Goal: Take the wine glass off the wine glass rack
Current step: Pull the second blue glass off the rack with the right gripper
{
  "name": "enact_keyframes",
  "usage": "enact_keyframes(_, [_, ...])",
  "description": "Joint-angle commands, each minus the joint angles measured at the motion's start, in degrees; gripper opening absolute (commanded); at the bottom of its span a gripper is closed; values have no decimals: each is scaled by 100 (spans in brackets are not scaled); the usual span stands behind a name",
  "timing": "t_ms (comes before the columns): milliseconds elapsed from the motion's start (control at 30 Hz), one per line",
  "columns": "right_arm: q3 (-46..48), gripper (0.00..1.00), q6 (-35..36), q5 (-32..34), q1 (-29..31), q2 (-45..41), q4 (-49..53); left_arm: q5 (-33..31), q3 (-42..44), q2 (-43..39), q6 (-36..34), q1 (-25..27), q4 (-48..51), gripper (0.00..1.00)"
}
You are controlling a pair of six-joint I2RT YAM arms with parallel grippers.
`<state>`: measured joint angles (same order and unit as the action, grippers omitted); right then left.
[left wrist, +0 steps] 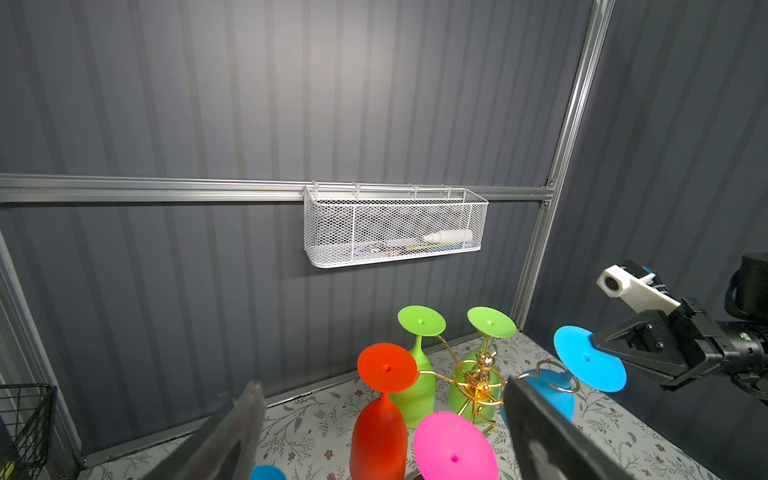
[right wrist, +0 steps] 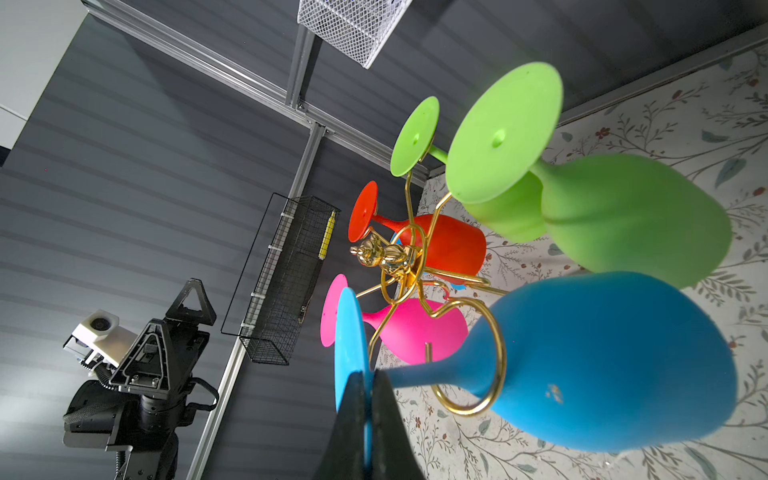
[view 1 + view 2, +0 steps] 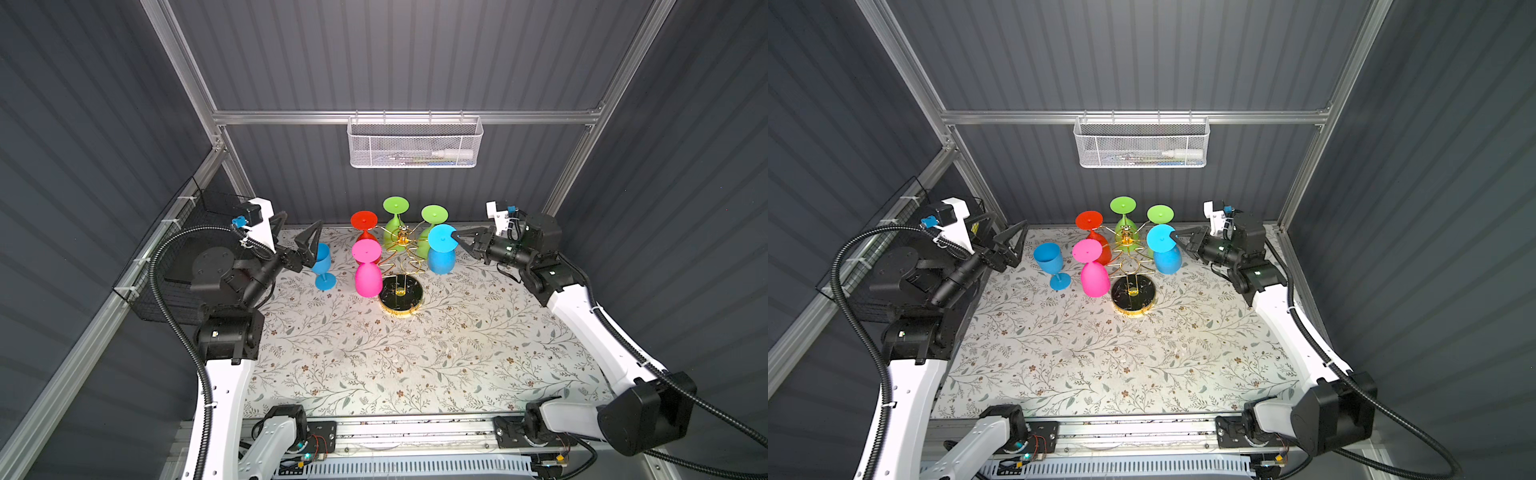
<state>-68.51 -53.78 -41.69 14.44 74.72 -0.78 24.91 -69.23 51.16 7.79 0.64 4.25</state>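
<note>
the blue wine glass [image 3: 441,259] hangs bowl-down on the side of the wine glass rack [image 3: 390,291] nearest my right arm. its stem is threaded through a gold ring [image 2: 469,399] and its flat foot sits on top. my right gripper [image 3: 454,237] is closed on the outer edge of that foot, and in the right wrist view the thin disc sits edge-on between my fingers [image 2: 386,419].

going by the matte, rubbery look, i'd guess it's silicone or soft plastic: light, not breakable, grippy rather than slick. the downside is that a foot that thin probably flexes, so an edge pinch could let the bowl swing or the disc peel out. the stem just under the foot looks like the firmer place to hold, but the ring crowds it. so i reckon i lift a touch and slide the stem out sideways through the ring's gap. i can't tell which way that gap faces.

a pink glass [image 3: 367,274], a red glass [image 3: 364,220] and two green glasses [image 3: 395,205] hang close by on the other arms, so a wide swing could bump them. the rack's round base looks heavy enough to stay put, i think.

my left gripper [image 3: 304,217] is wide open and empty, up beside another blue glass [image 3: 323,262] standing upright on the floral table [image 3: 415,353].
</note>
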Motion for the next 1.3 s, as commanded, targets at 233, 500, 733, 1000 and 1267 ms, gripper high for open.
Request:
enact_keyframes(233, [-241, 0, 222, 292, 238, 43, 77, -56, -64, -181, 45, -26, 23, 93])
enact_keyframes(500, [-536, 0, 479, 592, 424, 233, 314, -78, -52, -281, 33, -26, 54, 94])
enact_keyframes(733, [-608, 0, 510, 690, 515, 402, 280, -114, -39, -353, 18, -22, 76, 94])
enact_keyframes(1000, [-774, 0, 564, 680, 690, 602, 280, -154, -12, -410, -16, -25, 104, 95])
enact_keyframes(1267, [-841, 0, 570, 680, 780, 712, 301, -185, 37, -449, -32, -29, 111, 96])
